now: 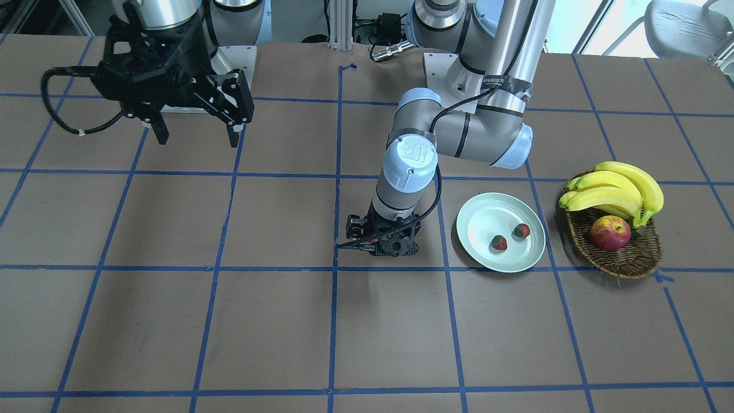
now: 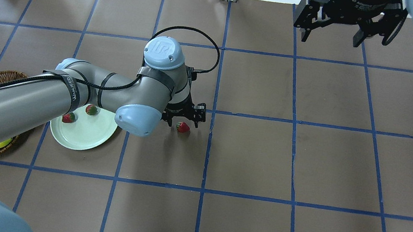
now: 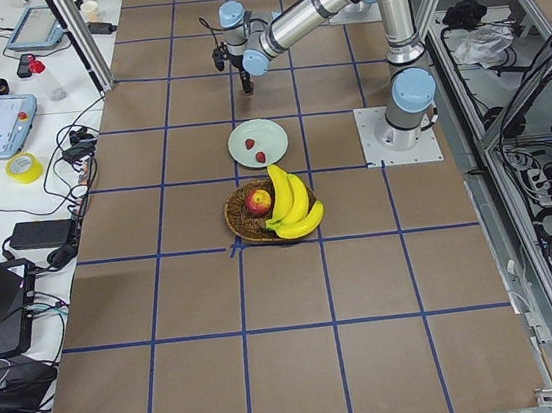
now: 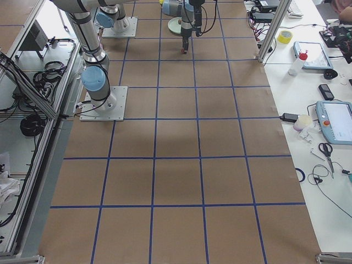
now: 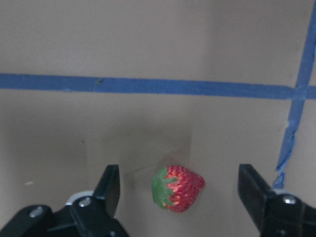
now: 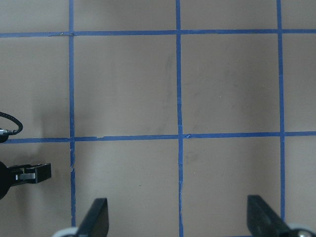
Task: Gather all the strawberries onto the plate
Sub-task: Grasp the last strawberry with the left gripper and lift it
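The pale green plate point(image 1: 484, 217) point(image 2: 82, 133) holds two strawberries point(image 1: 499, 242) point(image 1: 522, 230), which also show in the overhead view point(image 2: 68, 117) point(image 2: 91, 109). A third strawberry point(image 2: 183, 127) point(image 5: 178, 187) lies on the brown table, to the right of the plate in the overhead view. My left gripper point(image 2: 182, 119) point(image 5: 180, 190) point(image 1: 381, 245) is open and low over it, one finger on each side, not touching. The front-facing view hides this strawberry behind the gripper. My right gripper point(image 1: 196, 137) point(image 2: 330, 39) point(image 6: 178, 219) is open and empty, high over the far side.
A brown wicker basket point(image 1: 628, 258) point(image 2: 1, 75) with bananas point(image 1: 616, 192) and a red-yellow apple point(image 1: 610, 233) stands beside the plate, on the side away from the gripper. My left arm point(image 2: 24, 102) hides part of the basket and plate in the overhead view. Blue tape lines grid the table.
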Robot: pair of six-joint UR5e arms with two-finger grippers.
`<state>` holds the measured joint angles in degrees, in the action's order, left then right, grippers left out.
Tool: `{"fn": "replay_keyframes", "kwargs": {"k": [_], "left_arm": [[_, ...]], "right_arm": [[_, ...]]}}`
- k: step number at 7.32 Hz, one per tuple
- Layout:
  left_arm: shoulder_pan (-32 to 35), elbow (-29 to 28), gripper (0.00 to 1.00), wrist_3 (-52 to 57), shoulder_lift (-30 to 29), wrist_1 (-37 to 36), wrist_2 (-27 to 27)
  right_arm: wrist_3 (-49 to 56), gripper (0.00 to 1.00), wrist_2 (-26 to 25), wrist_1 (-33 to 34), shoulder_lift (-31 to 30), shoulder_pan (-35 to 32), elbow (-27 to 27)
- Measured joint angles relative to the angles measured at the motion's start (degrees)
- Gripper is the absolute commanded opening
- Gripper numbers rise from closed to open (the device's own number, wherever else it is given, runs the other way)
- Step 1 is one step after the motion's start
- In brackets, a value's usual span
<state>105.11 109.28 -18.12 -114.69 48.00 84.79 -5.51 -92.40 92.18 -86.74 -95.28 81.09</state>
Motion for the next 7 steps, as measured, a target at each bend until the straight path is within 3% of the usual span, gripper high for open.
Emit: {"fn": "replay_keyframes", "kwargs": {"k": [2, 3, 4, 7], "left_arm": [[0.21, 0.25, 0.47, 0.06, -0.49, 0.02, -0.03], [0.24, 0.56, 0.21, 0.1, -0.55, 0.01, -0.01], [0.26, 0.67, 0.13, 0.2, -0.47, -0.02, -0.01], [0.17, 0.58, 0.04, 2.05, 0.71, -0.09, 0.08]], "right_arm": [[0.8, 1.0, 1.48, 2.43, -0.44, 0.38, 3.02], [0.97, 1.0, 2.21, 3.45, -0.67, 0.42, 3.88], [1.08, 1.0, 2.51, 3.83, -0.96, 0.42, 4.28], [1.18, 1.0, 2.69, 3.81, -1.28, 0.39, 4.39]]}}
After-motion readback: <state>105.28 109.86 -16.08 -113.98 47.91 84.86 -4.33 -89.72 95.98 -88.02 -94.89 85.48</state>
